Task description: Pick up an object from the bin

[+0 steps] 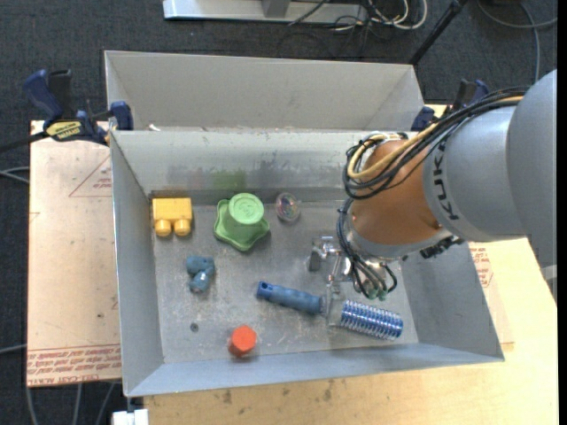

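Below and right of the green plastic lobed cup lies a dark blue plastic stick. Farther right the gripper, open or closed I cannot tell, hangs above its end, beside a blue ribbed roller. Descending could knock both, catching neither.

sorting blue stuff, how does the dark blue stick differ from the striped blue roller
The dark blue stick is plain-coloured and slim; the striped roller is ribbed blue-and-white and thicker. The stick lies nearer the bin's middle, the roller nearer its right wall. Both lie flat.
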Controlling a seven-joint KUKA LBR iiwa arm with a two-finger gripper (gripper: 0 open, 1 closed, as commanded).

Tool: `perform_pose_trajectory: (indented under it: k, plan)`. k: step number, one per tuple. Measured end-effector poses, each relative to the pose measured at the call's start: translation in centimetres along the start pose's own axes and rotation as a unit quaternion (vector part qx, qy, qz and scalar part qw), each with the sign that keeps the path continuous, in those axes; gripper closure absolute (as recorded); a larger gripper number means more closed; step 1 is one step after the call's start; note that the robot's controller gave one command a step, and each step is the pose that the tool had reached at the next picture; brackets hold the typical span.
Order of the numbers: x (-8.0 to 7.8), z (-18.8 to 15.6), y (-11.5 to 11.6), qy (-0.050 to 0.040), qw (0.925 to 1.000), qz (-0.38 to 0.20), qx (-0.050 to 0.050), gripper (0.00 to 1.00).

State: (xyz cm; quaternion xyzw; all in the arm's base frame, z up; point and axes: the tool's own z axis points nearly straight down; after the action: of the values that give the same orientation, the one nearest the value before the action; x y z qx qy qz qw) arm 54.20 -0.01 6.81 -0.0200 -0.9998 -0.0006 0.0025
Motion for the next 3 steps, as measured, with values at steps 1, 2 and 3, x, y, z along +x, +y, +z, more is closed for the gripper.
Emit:
perform_pose_trajectory:
  k: [1,2,3]
  plan:
    - [3.1,-0.3,4.5,-0.0027,0.9959,-0.09,0.0,0.0]
    - [2.3,-0.3,-5.2,-0.0049,0.9998,0.021,0.0,0.0]
    - [4.6,-0.2,-1.1,-0.0012,0.9998,0.022,-0.001,0.0]
